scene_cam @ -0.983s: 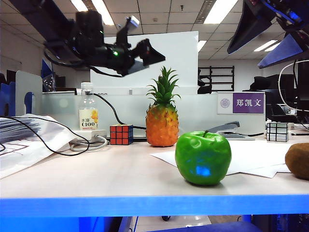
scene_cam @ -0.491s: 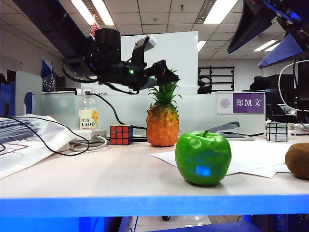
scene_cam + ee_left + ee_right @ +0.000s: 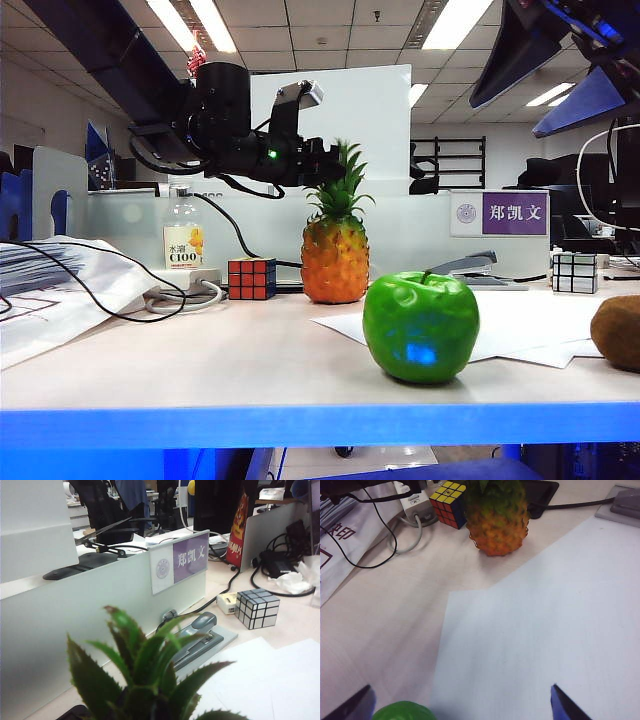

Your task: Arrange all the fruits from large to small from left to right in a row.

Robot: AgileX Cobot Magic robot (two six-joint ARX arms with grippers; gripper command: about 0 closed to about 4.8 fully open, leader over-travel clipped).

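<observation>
The pineapple (image 3: 335,262) stands at the back of the table, near the centre. My left gripper (image 3: 326,166) is shut on its green crown (image 3: 145,680), whose spiky leaves stand low in the left wrist view and hide the fingers. The green apple (image 3: 420,316) sits near the front edge, right of centre. The brown kiwi (image 3: 618,332) lies at the far right, cut by the frame. My right gripper (image 3: 555,75) hangs high at the upper right, open and empty. Its wrist view looks down on the apple (image 3: 402,711) and the pineapple (image 3: 497,517) between wide-apart blue fingertips (image 3: 562,705).
A Rubik's cube (image 3: 251,278), a bottle (image 3: 183,235) and a power strip with cables (image 3: 185,285) stand left of the pineapple. A stapler (image 3: 470,268) and a mirror cube (image 3: 574,271) are back right. White sheets (image 3: 520,335) lie behind the apple; papers (image 3: 50,290) at left.
The left gripper came right and down onto the pineapple's crown and shut on it. The pineapple stayed in place. The right arm stayed still.
</observation>
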